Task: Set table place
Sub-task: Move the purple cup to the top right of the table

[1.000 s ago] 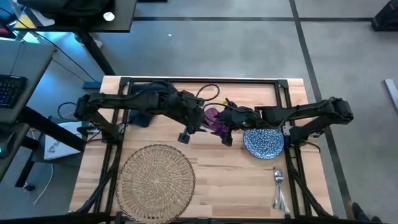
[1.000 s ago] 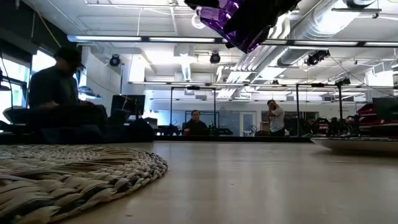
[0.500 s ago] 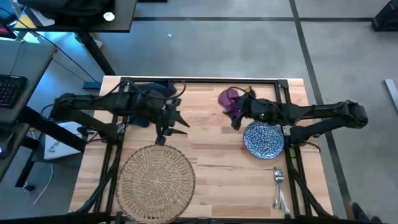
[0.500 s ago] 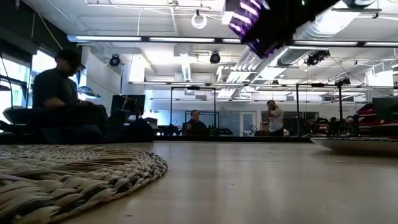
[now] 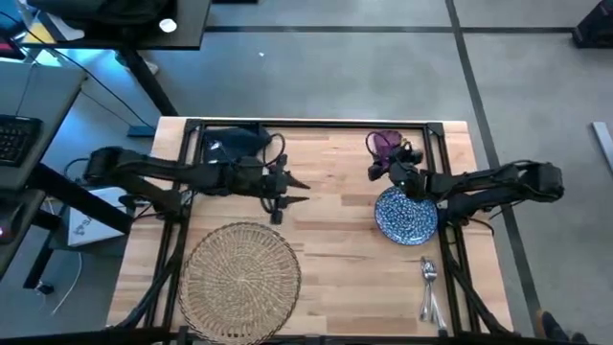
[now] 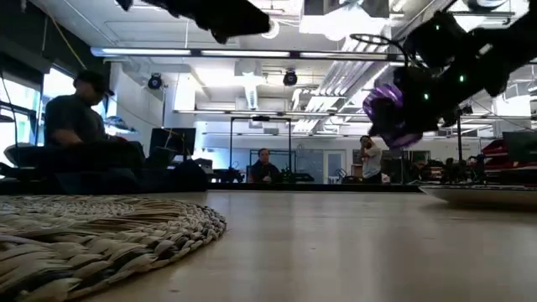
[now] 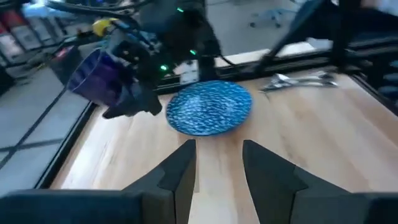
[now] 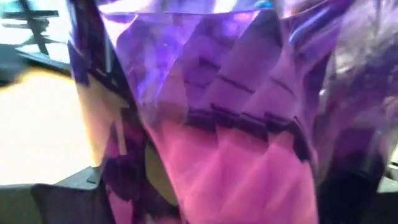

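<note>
The small purple cup (image 5: 383, 145) hangs in the air over the table's far right part, just beyond the blue-white speckled plate (image 5: 407, 214), with my right gripper (image 5: 392, 161) shut on it. In the low view the cup (image 6: 388, 113) is clear of the tabletop. My left gripper (image 5: 287, 191) stands open above the table's middle, pointing toward the plate (image 7: 208, 107), with nothing between its fingers. The round wicker mat (image 5: 239, 273) lies flat at the near left. Silver cutlery (image 5: 429, 287) lies at the near right. The navy napkin (image 5: 231, 145) lies at the far left. My right gripper holds the purple cup by its faceted side wall (image 7: 118, 93), which fills the right wrist view (image 8: 205, 124). The fingers come at it from the table's right. The cup is lifted clear of the table and tilted. The gripper hides where its fingers meet the wall.
A black rail frame (image 5: 306, 125) runs along the table's far edge and down both sides. Bare wood (image 5: 335, 240) lies between the mat and the plate. People sit and stand in the room beyond the table (image 6: 80, 126).
My right gripper has carried the cup from the table's middle toward the far right corner and down, clear of the table throughout. My left arm has drawn back toward the left edge, and its gripper has tipped from pointing down to pointing level at the plate.
</note>
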`<state>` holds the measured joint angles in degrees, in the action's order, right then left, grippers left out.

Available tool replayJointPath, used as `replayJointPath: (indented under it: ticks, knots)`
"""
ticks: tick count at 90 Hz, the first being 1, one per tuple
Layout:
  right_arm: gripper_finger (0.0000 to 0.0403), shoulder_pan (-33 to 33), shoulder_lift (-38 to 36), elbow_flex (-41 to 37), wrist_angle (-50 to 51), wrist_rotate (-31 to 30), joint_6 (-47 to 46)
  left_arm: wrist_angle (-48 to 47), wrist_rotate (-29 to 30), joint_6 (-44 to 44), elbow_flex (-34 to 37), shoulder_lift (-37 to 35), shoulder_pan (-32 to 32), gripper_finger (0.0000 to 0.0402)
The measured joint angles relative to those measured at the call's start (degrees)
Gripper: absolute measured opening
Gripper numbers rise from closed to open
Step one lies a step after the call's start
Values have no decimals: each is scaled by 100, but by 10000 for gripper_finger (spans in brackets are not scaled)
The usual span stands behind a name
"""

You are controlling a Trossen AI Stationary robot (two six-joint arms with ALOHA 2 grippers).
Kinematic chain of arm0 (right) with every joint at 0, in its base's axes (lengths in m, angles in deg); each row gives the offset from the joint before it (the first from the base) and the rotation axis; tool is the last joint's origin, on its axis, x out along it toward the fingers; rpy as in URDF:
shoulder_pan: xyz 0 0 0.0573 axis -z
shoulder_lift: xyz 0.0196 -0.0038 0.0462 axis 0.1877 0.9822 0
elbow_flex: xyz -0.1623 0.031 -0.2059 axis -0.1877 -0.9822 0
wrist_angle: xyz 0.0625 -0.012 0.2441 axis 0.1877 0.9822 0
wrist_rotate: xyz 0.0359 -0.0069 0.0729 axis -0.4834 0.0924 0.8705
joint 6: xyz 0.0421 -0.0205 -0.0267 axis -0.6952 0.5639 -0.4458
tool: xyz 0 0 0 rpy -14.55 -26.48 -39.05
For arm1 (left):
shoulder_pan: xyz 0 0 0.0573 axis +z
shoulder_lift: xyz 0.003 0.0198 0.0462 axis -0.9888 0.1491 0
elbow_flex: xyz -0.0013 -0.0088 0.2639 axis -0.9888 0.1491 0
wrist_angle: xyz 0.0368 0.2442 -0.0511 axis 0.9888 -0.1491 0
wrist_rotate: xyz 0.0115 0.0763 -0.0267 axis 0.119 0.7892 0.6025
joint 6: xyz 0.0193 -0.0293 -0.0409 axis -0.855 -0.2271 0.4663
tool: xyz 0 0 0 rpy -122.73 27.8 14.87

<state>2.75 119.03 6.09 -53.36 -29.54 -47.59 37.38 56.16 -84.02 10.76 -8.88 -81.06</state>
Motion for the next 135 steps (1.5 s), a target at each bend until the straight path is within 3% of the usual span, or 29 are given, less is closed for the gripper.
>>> replayJointPath:
  ticks: [26,47,59,84,114,135]
  knots:
    - [307,596,909,-367,-741,283,-208,1356,-745,478,-29,1048,585,113]
    - [307,684,1836,-418,-2055,966,671,1362,-1004,1012,-802,1851,1093,113]
    - [307,779,2297,-423,-2335,990,630,1288,-1352,1130,-1312,2467,1373,113]
    - [307,859,3043,-423,-3605,1711,1067,1183,-1352,1128,-2499,3633,1633,113]
    - [307,859,3881,-420,-5159,2254,1656,1139,-1306,1119,-3395,4113,1864,113]
    - [307,854,4259,-407,-5725,2671,1531,895,-1285,1264,-3804,4672,1917,113]
